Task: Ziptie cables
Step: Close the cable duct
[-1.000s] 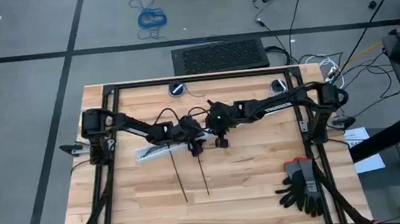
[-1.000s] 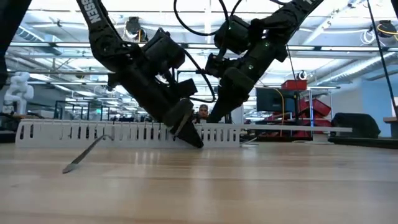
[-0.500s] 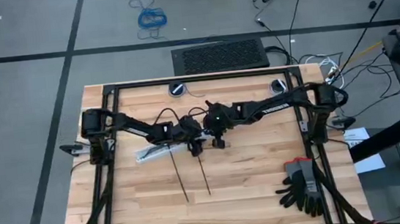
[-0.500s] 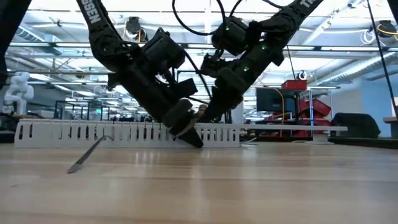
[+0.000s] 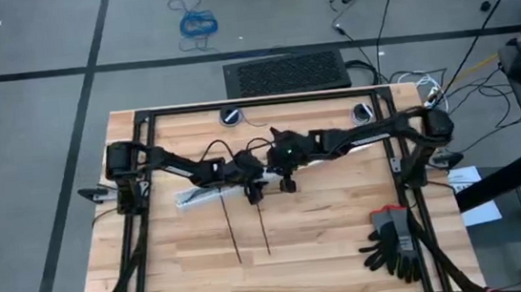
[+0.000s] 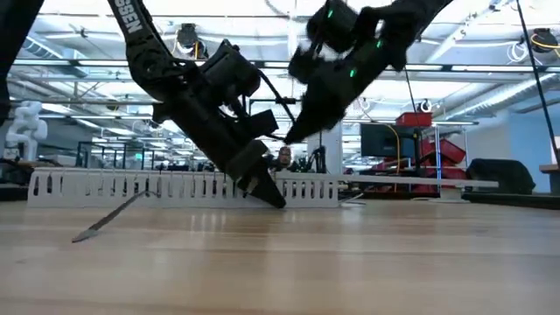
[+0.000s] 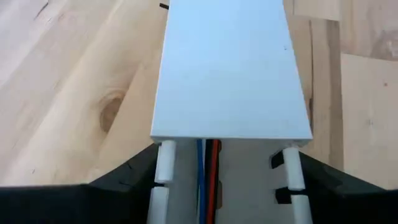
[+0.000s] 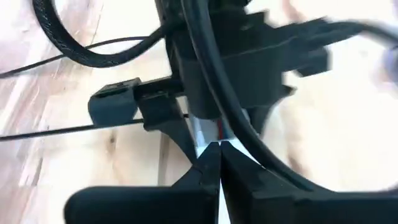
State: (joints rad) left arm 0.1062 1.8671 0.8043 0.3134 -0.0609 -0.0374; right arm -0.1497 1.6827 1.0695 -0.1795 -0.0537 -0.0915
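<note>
Two zipties lie side by side just in front of one white slotted strip. Left gripper straddles the strip's end, wires inside. Right gripper beside it, fingertips pressed together.

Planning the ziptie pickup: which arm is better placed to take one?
Probably right. The left gripper is down on the white slotted strip, fingers around it; the right gripper hangs lifted beside it, with the zipties lying close on the table.

Right gripper risen off table; zipties shifted slightly leftward
</note>
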